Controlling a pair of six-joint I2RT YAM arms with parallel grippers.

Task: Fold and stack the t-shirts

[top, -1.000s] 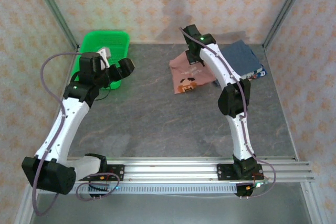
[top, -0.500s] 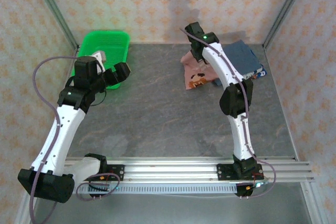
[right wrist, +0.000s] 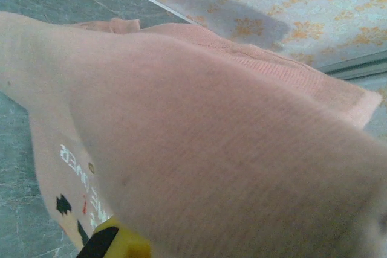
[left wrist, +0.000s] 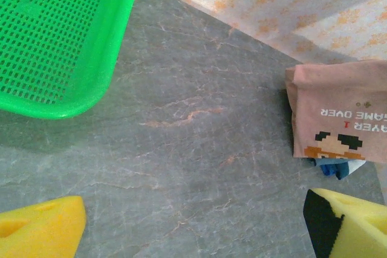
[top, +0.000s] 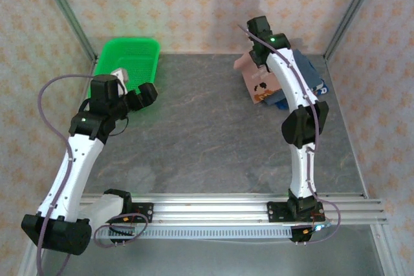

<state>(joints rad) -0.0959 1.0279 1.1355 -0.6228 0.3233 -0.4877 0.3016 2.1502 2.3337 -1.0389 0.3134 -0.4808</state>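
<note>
Top view: left gripper (top: 141, 94) hovers over the gray table (top: 194, 140) just beside the near corner of the green basket (top: 126, 56), basket at back left with its mesh floor in plain sight. Right gripper (top: 259, 59) is at back right holding up the pink shirt (top: 259, 83), which hangs, print in view, in front of the left edge of the folded blue shirt (top: 305, 69); the pink one is lifted. Left wrist view: yellow fingers (left wrist: 42, 228) spread wide apart, nothing between them; basket wall (left wrist: 121, 34) at upper left; pink shirt (left wrist: 338, 107) at right with lettering and a pixel face, a bit of blue shirt (left wrist: 335, 168) poking out under its lower edge. Right wrist view: pink shirt (right wrist: 199, 137) bunched up close and draped over the gripper, yellow fingertip (right wrist: 115, 243) under the cloth, pinching it.
</note>
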